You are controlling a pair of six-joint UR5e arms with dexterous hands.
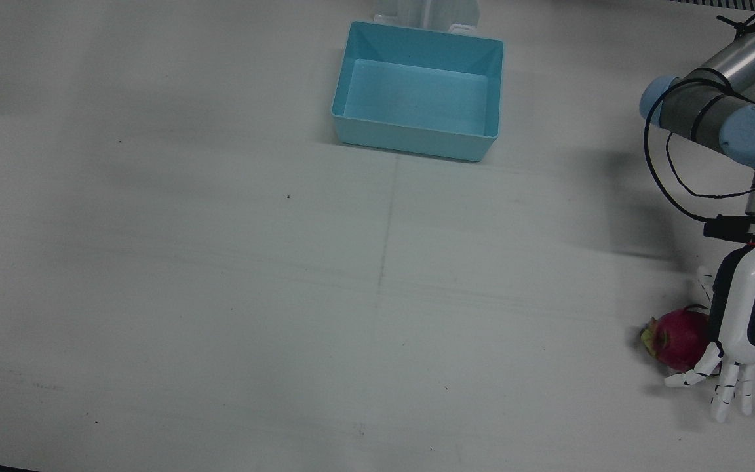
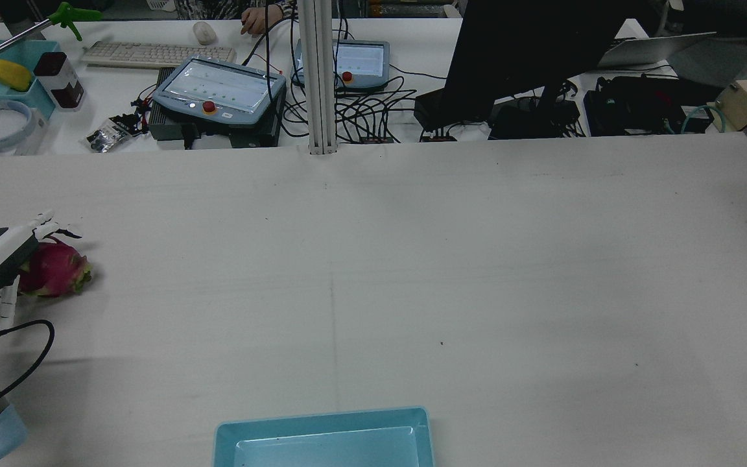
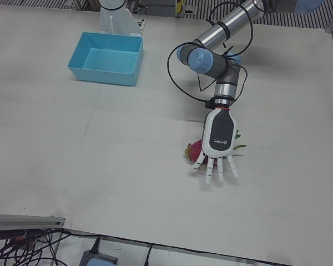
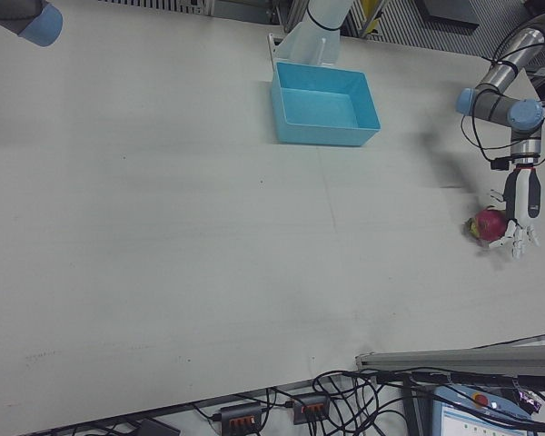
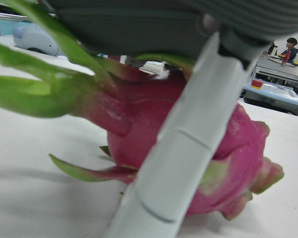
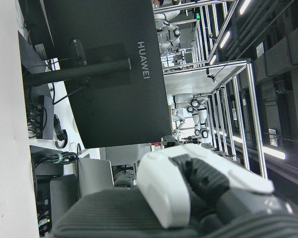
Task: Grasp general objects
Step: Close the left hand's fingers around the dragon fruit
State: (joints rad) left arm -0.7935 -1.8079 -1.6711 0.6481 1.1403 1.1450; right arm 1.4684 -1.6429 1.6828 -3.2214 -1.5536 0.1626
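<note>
This is a robotics lab: a wide white table (image 2: 477, 259) backs onto a bench crowded with two teach pendants (image 2: 221, 87) (red stop buttons on each), a keyboard (image 2: 153, 54), tangled cables (image 2: 360, 110) and a black Huawei monitor (image 6: 109, 69); further off, white humanoid robots (image 6: 181, 116) stand among aluminium frames under strip lights

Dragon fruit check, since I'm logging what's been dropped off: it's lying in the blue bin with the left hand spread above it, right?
Not quite. The dragon fruit lies on the table, far from the blue bin, which is empty. The left hand is down beside it, not spread above it. The front view shows this.
</note>
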